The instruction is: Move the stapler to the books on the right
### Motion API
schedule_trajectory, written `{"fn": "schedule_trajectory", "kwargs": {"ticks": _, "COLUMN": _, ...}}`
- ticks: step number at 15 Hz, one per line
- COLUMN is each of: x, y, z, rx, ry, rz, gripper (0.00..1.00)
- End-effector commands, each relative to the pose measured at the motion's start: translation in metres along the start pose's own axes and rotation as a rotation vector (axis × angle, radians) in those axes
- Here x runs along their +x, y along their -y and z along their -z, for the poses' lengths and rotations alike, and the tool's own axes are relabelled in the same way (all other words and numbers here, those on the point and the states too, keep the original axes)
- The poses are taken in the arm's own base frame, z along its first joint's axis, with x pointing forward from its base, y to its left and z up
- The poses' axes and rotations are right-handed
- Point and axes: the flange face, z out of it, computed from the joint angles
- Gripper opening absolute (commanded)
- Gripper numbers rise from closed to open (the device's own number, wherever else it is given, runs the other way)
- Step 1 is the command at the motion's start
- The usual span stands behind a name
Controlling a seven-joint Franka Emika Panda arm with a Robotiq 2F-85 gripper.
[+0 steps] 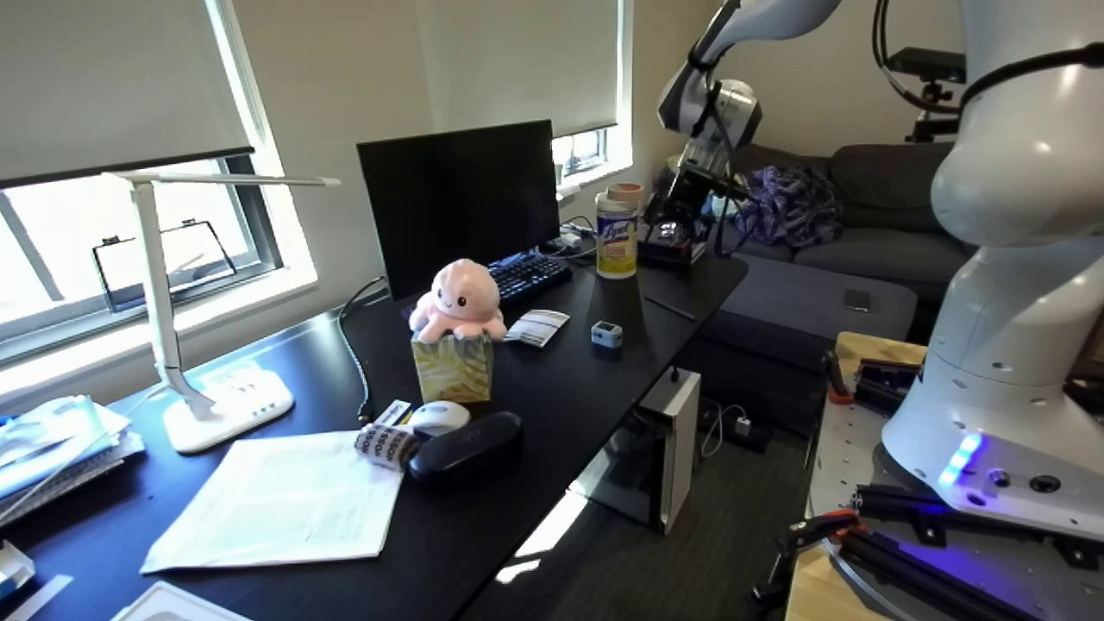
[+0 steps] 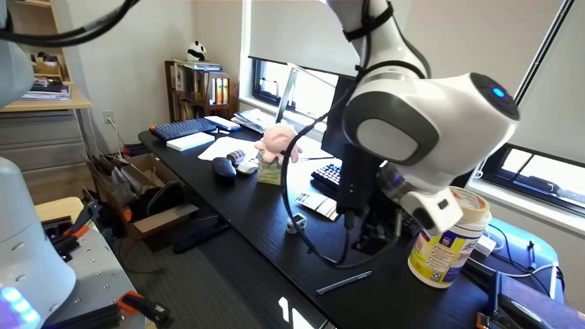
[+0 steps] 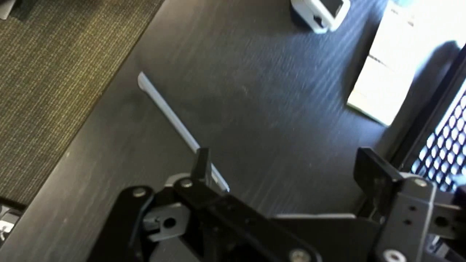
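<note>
The fingers [image 3: 375,174] stand spread wide apart above the table [image 3: 273,109], while in an exterior view the dark stapler [image 2: 516,310] lies at the books [image 2: 546,294] near the Lysol tub [image 2: 443,256], though whether on or against them I cannot tell.

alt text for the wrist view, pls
Two black robot fingers stand wide apart, empty, over a dark desk. One partly hides a thin grey stick; a small white device is at the top, pale paper upper right, a keyboard at the right edge, floor at left.

Toy [image 1: 461,300] matt plush; desk [image 3: 273,127] smooth, wood-grained; carpet [image 3: 62,91] rough, ribbed
</note>
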Motion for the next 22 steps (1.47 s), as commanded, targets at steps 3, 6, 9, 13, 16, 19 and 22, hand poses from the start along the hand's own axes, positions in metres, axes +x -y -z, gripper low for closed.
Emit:
{"fn": "schedule_trajectory", "kwargs": {"ticks": 3, "x": -0.116, "y": 0.031, "z": -0.037, "rx": -0.082, "ry": 0.019, "rz": 0.293, "gripper": 1.0}}
{"fn": "schedule_trajectory", "kwargs": {"ticks": 6, "x": -0.177, "y": 0.061, "z": -0.057, "rx": -0.098, "ry": -0.012, "rz": 0.437, "gripper": 1.0}}
{"fn": "schedule_trajectory", "kwargs": {"ticks": 9, "x": -0.242, "y": 0.102, "z": -0.065, "rx": 0.011, "ry": -0.046, "rz": 0.526, "gripper": 1.0}}
{"fn": "schedule_trajectory", "kwargs": {"ticks": 13, "x": -0.307, "y": 0.151, "z": -0.063, "rx": 0.104, "ry": -0.141, "rz": 0.598, "gripper": 1.0}}
{"fn": "schedule_trajectory", "kwargs": {"ticks": 16, "x": -0.321, "y": 0.17, "z": -0.057, "rx": 0.062, "ry": -0.286, "rz": 0.586, "gripper": 1.0}}
{"fn": "schedule_trajectory", "kwargs": {"ticks": 19, "x": -0.32, "y": 0.167, "z": -0.071, "rx": -0.08, "ry": -0.403, "rz": 0.663, "gripper": 1.0}}
{"fn": "schedule_trajectory", "kwargs": {"ticks": 22, "x": -0.312, "y": 0.143, "z": -0.095, "rx": -0.206, "ry": -0.426, "rz": 0.743, "gripper": 1.0}}
